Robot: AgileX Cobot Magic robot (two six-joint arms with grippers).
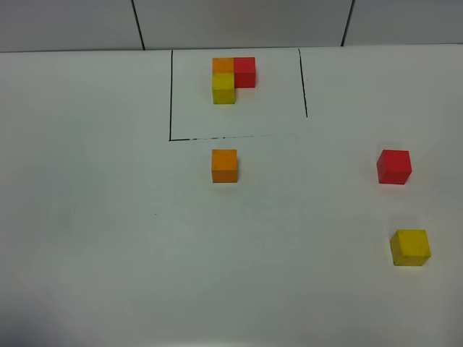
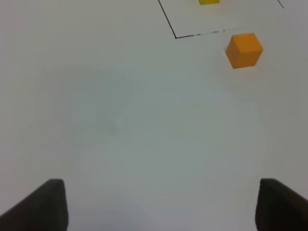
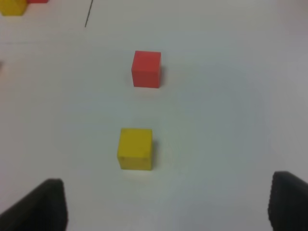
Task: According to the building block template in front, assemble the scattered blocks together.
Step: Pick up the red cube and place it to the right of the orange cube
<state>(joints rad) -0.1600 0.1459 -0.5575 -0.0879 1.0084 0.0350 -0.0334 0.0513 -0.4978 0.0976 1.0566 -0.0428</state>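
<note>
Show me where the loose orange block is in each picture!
Exterior high: the orange block sits left of the middle, just below the black frame's bottom line.
Left wrist: the orange block lies alone, just outside the frame's corner.
Right wrist: not in it; the loose red block and yellow block show instead.
Shared landmark: a piece of the black frame shows in all three views.

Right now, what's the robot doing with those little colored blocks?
Nothing is picked up yet. The black-framed L-shaped template of three cubes shows the shape to copy. The small loose orange cube sits just outside that frame. The loose red cube and loose yellow cube sit apart on the right side. The left gripper and right gripper are both open and empty.
</note>
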